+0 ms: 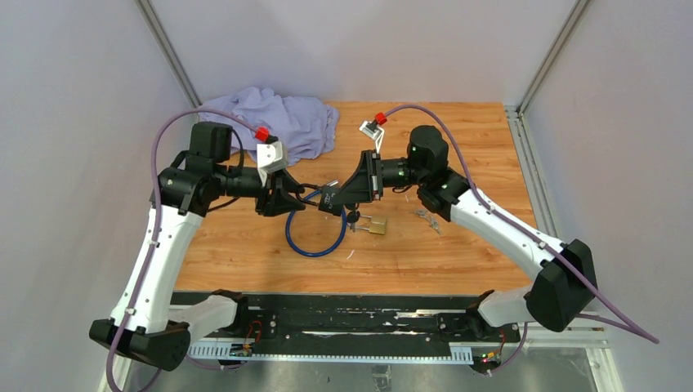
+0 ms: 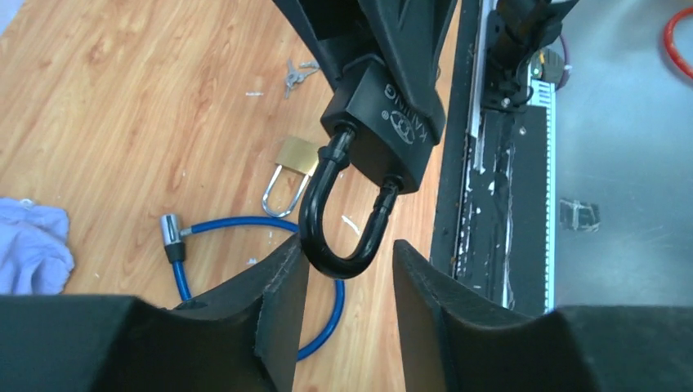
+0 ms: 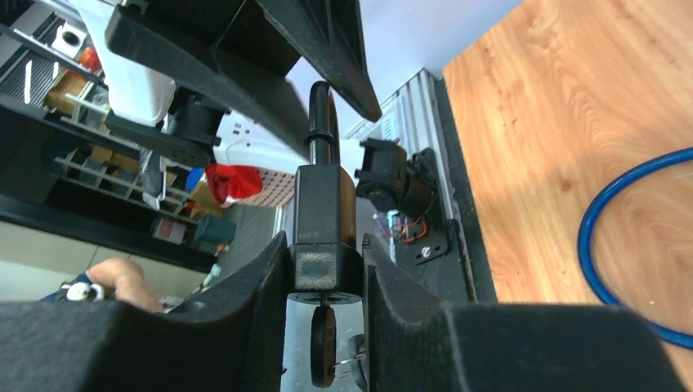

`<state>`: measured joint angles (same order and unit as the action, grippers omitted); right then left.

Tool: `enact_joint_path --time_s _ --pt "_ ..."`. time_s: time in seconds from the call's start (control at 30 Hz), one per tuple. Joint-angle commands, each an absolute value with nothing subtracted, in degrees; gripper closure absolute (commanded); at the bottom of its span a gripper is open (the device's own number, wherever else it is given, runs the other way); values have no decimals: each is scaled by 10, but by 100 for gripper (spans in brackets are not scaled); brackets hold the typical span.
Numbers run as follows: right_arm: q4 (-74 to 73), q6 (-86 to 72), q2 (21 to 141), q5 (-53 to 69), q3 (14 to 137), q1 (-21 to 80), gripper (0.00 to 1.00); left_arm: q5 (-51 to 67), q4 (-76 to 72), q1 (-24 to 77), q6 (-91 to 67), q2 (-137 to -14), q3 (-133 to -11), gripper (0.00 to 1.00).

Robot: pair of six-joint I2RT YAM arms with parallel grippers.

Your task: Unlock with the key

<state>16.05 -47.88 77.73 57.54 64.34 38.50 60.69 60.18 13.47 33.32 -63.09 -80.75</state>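
Two end effectors meet above the middle of the tabletop (image 1: pixel 474 147), with the black padlock (image 1: pixel 329 198) held in the air between them. The right end effector (image 3: pixel 325 241) is closed tight on the padlock's body, one pad flat against each side. From that wrist, the shackle (image 3: pixel 320 114) points to 12 o'clock. At 6 o'clock, under the body, a dark disc sits in the keyway, probably the head of the key (image 3: pixel 323 355) seen edge-on.

The left end effector (image 2: pixel 350 247) stands partly open and grips nothing. Its fingers (image 2: pixel 282 302) flank the bow of the shackle, which hangs down from the padlock at 12 o'clock in that wrist view. The near finger is just beside the bow, but contact is hard to judge.

From above, a brass padlock (image 1: pixel 377 225) lies on the wood at 5 o'clock from the black one, and a blue cable lock (image 1: pixel 315 233) curls below at 6 o'clock. Loose keys (image 1: pixel 426 217) rest at 3 o'clock, and a lilac cloth (image 1: pixel 278 118) is bunched at 11 o'clock.
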Motion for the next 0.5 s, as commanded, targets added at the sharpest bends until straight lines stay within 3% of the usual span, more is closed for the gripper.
enact_joint_path --time_s 0.0,0.27,0.47 --pt "179 -484 783 614 691 396 99 571 616 145 399 -614 -792 62" --pt "196 -525 816 620 700 413 99 524 616 147 451 -571 -754 90" --pt "234 -578 838 618 699 412 99 465 616 149 514 -541 -736 100"
